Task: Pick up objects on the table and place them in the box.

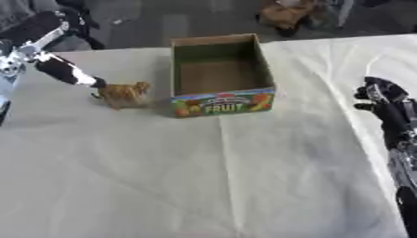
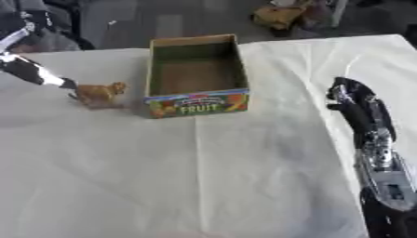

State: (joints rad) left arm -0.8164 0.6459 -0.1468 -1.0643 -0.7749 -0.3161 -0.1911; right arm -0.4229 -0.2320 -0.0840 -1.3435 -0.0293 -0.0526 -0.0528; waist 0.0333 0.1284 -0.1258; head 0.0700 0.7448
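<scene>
A small orange-brown toy animal (image 1: 124, 94) stands on the table just left of the box. The cardboard box (image 1: 221, 103) has an open top and a colourful "FRUIT" front; only its bare brown floor shows inside. My left arm reaches down from the upper left, and the tip of my left hand (image 1: 95, 83) is still above the toy. It does not hold the toy. My right hand (image 2: 352, 98) hovers over the table's right side, well away from the box, with relaxed fingers and nothing in it.
A cream cloth (image 1: 204, 176) covers the table, with wide bare cloth in front of the box. The table's far edge runs just behind the box. Brownish clutter (image 1: 285, 14) lies on the floor beyond it.
</scene>
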